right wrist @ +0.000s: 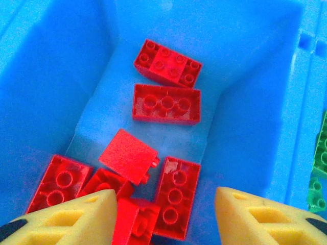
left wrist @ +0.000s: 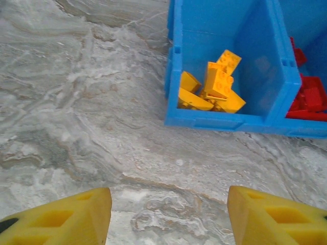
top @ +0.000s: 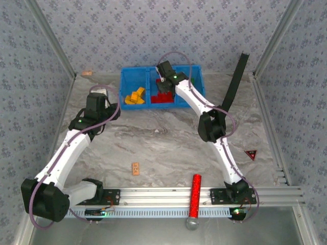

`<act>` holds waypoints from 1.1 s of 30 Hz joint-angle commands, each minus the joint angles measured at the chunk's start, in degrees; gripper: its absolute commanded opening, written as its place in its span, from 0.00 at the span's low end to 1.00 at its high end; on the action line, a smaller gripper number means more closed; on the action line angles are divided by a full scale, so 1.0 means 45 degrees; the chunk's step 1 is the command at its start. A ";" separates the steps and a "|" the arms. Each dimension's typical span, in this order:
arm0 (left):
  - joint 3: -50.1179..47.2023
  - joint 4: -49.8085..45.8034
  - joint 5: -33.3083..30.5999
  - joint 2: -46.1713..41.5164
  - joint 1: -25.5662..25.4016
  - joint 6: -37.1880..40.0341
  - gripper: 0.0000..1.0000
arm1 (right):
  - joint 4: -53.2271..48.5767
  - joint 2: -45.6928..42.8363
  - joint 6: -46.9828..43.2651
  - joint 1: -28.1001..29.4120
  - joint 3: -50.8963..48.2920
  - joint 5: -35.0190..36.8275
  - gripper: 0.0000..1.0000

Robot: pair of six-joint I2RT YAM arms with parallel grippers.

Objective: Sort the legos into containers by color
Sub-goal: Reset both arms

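Three joined blue containers (top: pixel 148 75) stand at the back of the table. Yellow legos (left wrist: pixel 214 87) lie in the left bin and red legos (right wrist: pixel 166 103) in the middle one. Green legos (right wrist: pixel 321 168) peek in at the edge of the right bin. My right gripper (right wrist: pixel 166 214) hangs open over the middle bin, with loose red bricks lying under and between its yellow fingers (right wrist: pixel 76 217). My left gripper (left wrist: pixel 169 214) is open over bare table, short of the left bin's near wall, with nothing between its fingers. From above, the left gripper (top: pixel 102 93) sits left of the bins and the right gripper (top: pixel 162 76) over them.
A flat tan-orange block (top: pixel 135 168) lies near the front. A red glittery cylinder (top: pixel 194 196) rests across the front rail. A small red triangle (top: pixel 250 154) lies at the right. A black strap (top: pixel 235 81) leans at the back right. Patterned walls enclose the table.
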 commanded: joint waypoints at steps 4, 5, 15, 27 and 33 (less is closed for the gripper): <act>-0.1171 0.1449 -0.3232 -0.1026 0.0463 0.0714 0.73 | 0.0904 -0.3914 -0.0623 0.0196 -0.3557 -0.0070 0.69; -0.1520 0.1839 -0.3507 -0.1124 0.0643 0.0849 0.74 | 0.1179 -0.4591 -0.0669 0.0186 -0.4398 -0.0015 0.73; -0.7134 0.9348 -0.5376 -0.2477 0.1906 0.2409 0.86 | 0.5892 -1.1670 0.0230 -0.1071 -1.5046 -0.0702 1.00; -0.6532 1.2451 0.1329 0.2474 0.4871 0.2182 1.00 | 0.6139 -1.4336 0.1083 -0.2196 -1.9431 -0.0609 1.00; -0.6258 1.3542 0.2280 0.4456 0.4891 0.2578 1.00 | 0.5662 -1.5397 0.0852 -0.2353 -2.0339 -0.0202 1.00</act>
